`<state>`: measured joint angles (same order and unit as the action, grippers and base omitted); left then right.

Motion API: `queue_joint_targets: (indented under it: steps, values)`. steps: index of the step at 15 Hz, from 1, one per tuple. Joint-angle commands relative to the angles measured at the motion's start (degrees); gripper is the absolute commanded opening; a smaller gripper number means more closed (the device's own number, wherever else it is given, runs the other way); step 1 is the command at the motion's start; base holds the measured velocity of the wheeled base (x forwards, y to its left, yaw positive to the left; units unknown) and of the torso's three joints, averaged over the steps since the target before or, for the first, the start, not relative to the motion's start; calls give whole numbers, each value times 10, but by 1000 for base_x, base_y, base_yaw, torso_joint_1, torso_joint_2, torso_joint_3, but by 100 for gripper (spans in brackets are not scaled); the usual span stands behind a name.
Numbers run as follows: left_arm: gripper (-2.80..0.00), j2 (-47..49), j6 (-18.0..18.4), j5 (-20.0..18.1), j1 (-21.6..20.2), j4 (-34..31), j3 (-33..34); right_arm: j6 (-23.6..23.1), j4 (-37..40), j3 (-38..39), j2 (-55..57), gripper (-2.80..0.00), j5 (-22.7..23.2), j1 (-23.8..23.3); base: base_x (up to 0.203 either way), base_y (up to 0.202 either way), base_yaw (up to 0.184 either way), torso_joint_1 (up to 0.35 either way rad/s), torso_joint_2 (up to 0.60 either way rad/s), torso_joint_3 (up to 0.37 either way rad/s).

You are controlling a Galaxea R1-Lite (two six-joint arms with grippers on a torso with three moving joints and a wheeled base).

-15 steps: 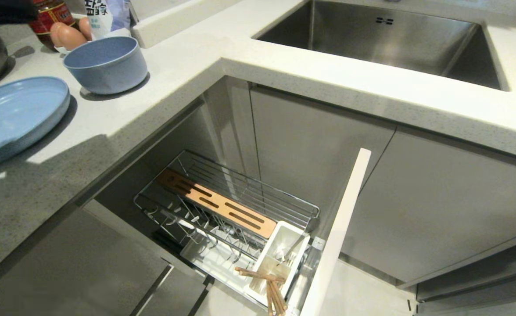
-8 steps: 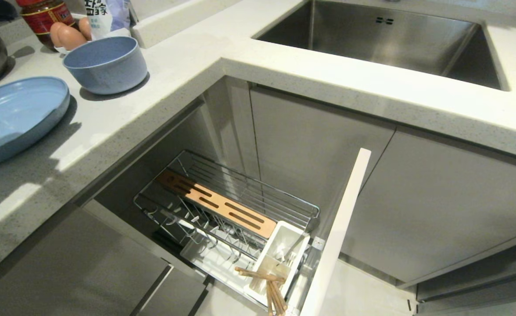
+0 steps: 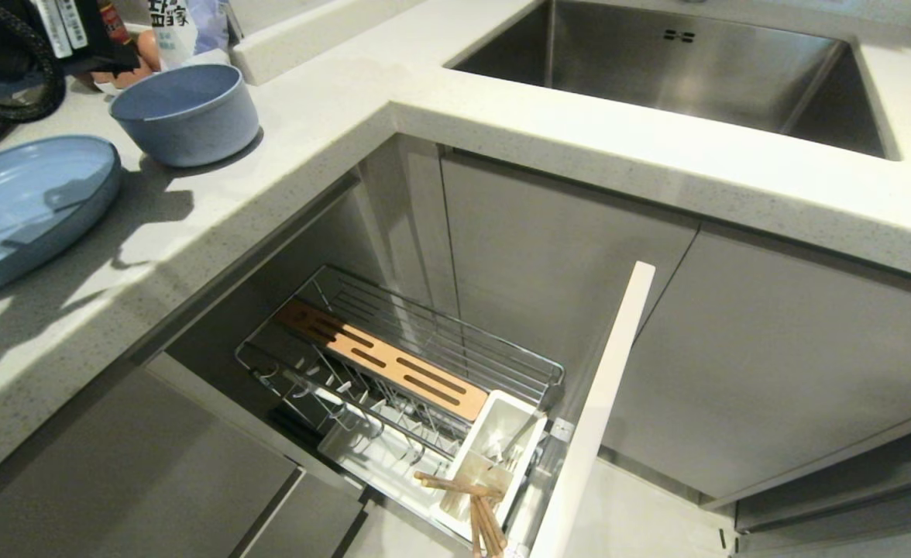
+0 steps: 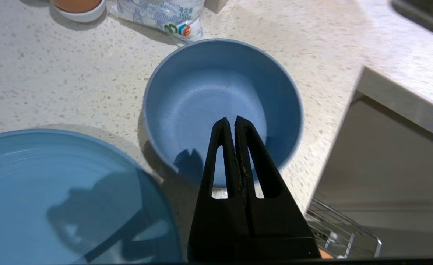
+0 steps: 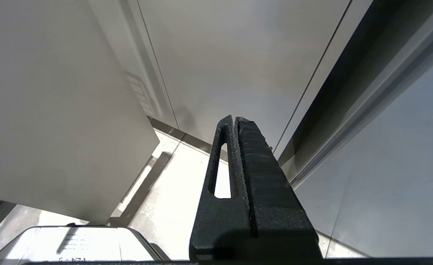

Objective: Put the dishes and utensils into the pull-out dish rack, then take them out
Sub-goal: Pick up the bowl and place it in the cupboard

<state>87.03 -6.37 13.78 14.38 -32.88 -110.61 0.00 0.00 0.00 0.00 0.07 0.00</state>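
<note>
Pale speckled surface [image 3: 324, 116] wraps the corner, sink far right. Your bowl [image 3: 186, 112] and plate [image 3: 25, 205] sit on it at far left, not racked. Chopsticks [image 3: 475, 508] already stand in the white caddy [image 3: 502, 442] of the pulled-out dish rack [image 3: 401, 372]. Left tool [image 4: 231, 123] hangs clenched and empty over the bowl; right tool [image 5: 235, 121] is parked low, clenched. Judged: utensils partly loaded, dishes pending, loading still ahead.

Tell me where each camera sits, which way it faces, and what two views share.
Head view: high, facing down at the rack below the counter; left arm top left.
Left wrist view: above the counter, facing down over the shut left gripper at the bowl.
Right wrist view: low, facing cabinet doors past the shut right gripper.
Shared: bowl and plate.
</note>
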Motion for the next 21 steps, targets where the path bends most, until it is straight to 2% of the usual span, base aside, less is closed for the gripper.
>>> queue_joint_targets:
  steps: [1, 3, 5, 8, 21]
  values:
    - [0, 22, -3, 16, 20, 0, -1, 0, 0, 0, 0, -280, 0, 0, 0, 0, 0, 0, 0, 0]
    - [0, 18, -24, 29, 45, 1, -1, 0, 0, 0, 0, -280, 0, 0, 0, 0, 0, 0, 0, 0]
    - [0, 17, -26, 65, 56, 2, -1, 0, 0, 0, 0, -280, 0, 0, 0, 0, 0, 0, 0, 0]
    - [0, 24, -25, 90, 62, 1, -1, 0, 0, 0, 0, -280, 0, 0, 0, 0, 0, 0, 0, 0]
    - [0, 82, -24, 89, 70, 26, -2, 0, 0, 0, 0, -280, 0, 0, 0, 0, 0, 0, 0, 0]
